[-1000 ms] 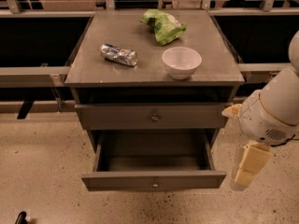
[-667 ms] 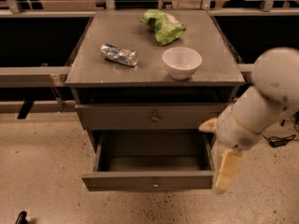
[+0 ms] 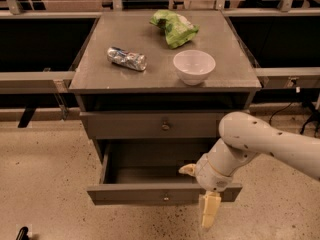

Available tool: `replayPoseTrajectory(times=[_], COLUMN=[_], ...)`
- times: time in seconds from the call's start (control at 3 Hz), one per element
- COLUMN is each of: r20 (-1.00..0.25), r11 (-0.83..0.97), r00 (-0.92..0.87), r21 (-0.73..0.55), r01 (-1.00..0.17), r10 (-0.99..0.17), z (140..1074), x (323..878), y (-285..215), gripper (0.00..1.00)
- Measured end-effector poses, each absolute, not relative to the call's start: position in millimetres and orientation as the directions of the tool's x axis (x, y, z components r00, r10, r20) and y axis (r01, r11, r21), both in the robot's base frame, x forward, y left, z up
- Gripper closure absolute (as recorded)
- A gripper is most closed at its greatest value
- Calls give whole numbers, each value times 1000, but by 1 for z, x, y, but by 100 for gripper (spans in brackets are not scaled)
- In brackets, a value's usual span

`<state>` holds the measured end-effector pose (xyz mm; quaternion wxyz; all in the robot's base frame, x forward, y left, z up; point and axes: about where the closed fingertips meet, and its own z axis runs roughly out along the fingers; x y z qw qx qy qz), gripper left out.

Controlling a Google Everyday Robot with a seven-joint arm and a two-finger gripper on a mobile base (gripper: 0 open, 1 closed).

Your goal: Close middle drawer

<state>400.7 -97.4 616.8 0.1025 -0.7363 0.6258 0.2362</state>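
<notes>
The middle drawer (image 3: pixel 150 194) is a wide, shallow grey drawer with a small round knob on its flat front. It stands pulled out and its inside looks empty. The taller-fronted drawer (image 3: pixel 150 125) above it is shut. The lowest drawer is hidden beneath the open one. My gripper (image 3: pixel 208 211) hangs from the white arm (image 3: pixel 260 141) at the right end of the middle drawer's front, pointing down across its front panel. I cannot tell whether it touches the panel.
On the cabinet top (image 3: pixel 100 74) lie a crushed can (image 3: pixel 126 58), a white bowl (image 3: pixel 194 66) and a green bag (image 3: pixel 173 27). Grey rails (image 3: pixel 35 79) run left and right of the cabinet. The floor in front is speckled beige.
My arm has swung left and down from beside the cabinet's right side, so that the gripper is now at the right end of the open drawer's front. The drawer has not visibly moved.
</notes>
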Motion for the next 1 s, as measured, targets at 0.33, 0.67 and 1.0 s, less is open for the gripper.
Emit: replayPoseTrajectory(times=[0.33,0.67,1.0], r20=[-484,-463,-426], r11=[-209,-181,-124], r00=[121,89,61], r21=[133,158,120], r01=[-969,-971,-985], r10=[-867,-882,-903], z=[612,600,579], x=[402,408,402], y=[-95,-96,-106], gripper=[0,0,0])
